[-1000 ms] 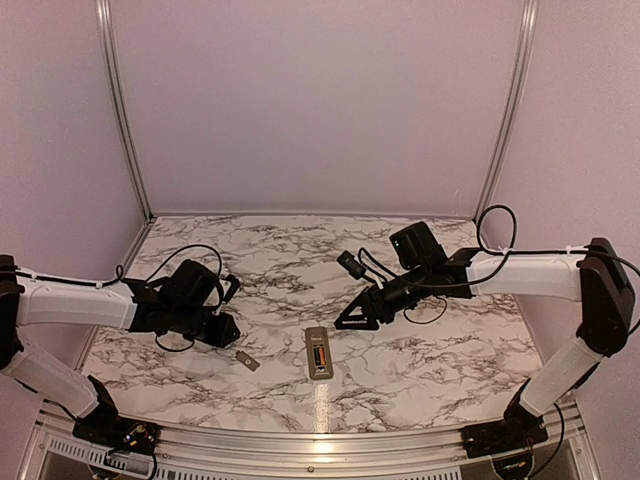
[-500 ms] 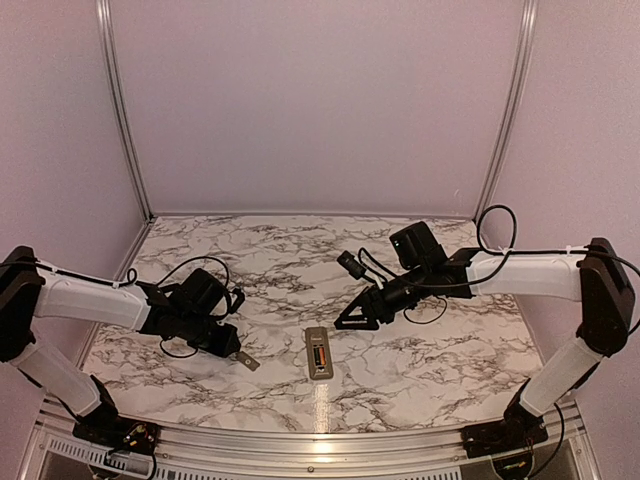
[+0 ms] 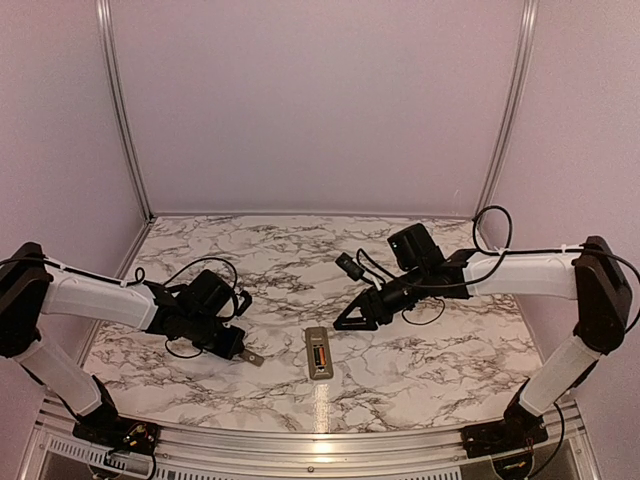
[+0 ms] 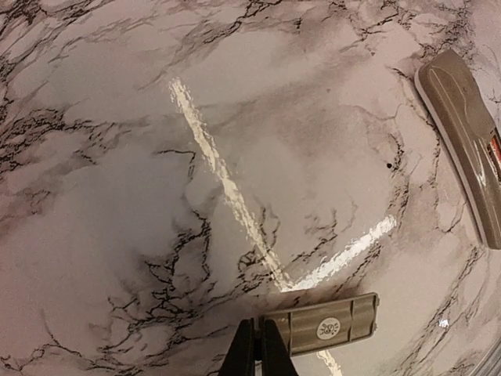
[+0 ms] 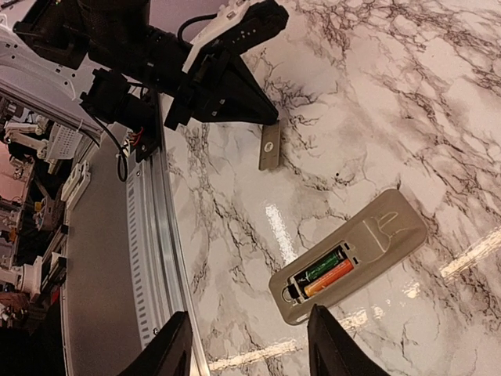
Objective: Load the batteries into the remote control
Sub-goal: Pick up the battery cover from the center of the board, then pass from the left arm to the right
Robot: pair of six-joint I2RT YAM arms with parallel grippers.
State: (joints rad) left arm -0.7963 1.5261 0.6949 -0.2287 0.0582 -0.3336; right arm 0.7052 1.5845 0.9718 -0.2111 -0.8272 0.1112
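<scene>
The remote control lies back-up near the table's front middle, also in the right wrist view as the remote control and at the right edge of the left wrist view as the remote control. Both batteries sit side by side in its open recess: the dark green one and the orange one. My left gripper is shut, its tips against the near end of the grey cover piece; I cannot tell whether they pinch it. My right gripper hangs open above the remote, nothing between its fingers.
The flat grey cover lies left of the remote, seen also as the cover in the right wrist view. The aluminium rail runs along the table's front edge. Lilac walls close off the back and sides.
My left gripper has moved right and down to the cover piece and closed. The right arm has barely moved; its jaws stand slightly narrower.
</scene>
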